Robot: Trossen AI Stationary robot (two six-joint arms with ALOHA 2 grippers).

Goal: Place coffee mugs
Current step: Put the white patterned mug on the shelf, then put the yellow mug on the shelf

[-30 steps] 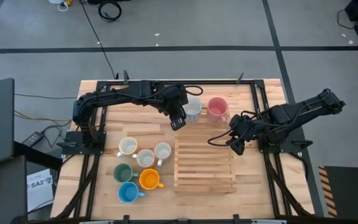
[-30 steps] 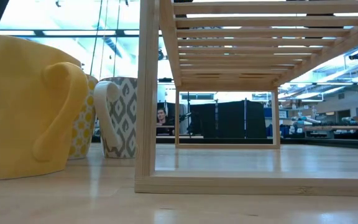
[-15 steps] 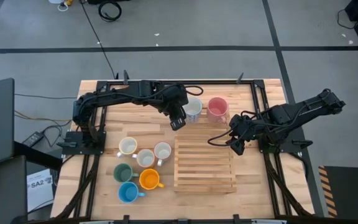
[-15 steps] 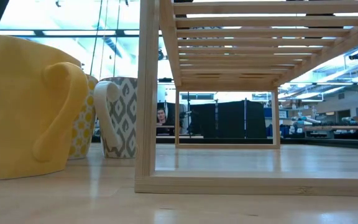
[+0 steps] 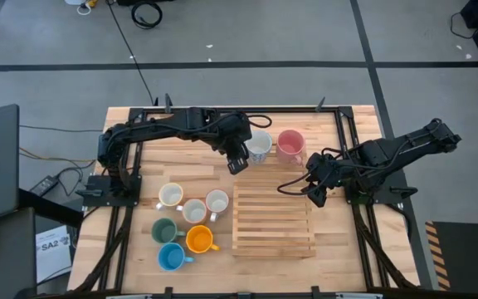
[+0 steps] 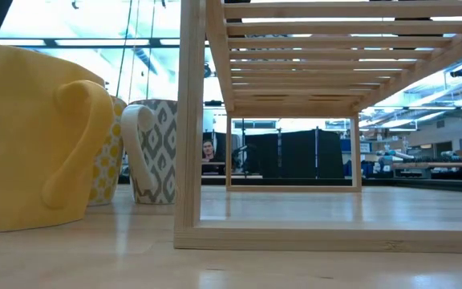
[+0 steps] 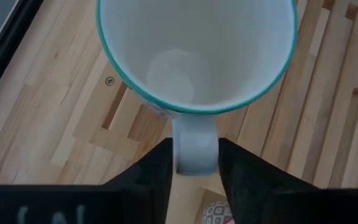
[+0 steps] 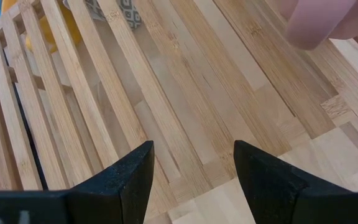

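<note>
A white mug with a teal rim (image 7: 194,56) stands upright on the rack's slatted top, at its far end, beside a pink mug (image 5: 290,145). My left gripper (image 7: 194,168) points slanting down at it, and its fingers stand close on either side of the mug's handle (image 7: 196,146). In the high view that gripper (image 5: 237,162) is just left of the white mug (image 5: 258,146). My right gripper (image 5: 316,193) hangs open by the middle of the wooden slatted rack's (image 5: 273,220) right edge and holds nothing (image 8: 193,168). My left gripper's fingers (image 7: 160,168) flank the white mug's handle (image 7: 196,155) from above and slanting, with the handle pointing toward the gripper. I cannot tell whether they touch the handle. The mug rests on its base on the rack.
Left of the rack stand several mugs: three white (image 5: 193,208), a green (image 5: 166,230), an orange (image 5: 199,240) and a blue (image 5: 171,257). The low view shows the orange mug (image 6: 30,136) and a patterned one (image 6: 155,148) beside the rack's frame (image 6: 191,120).
</note>
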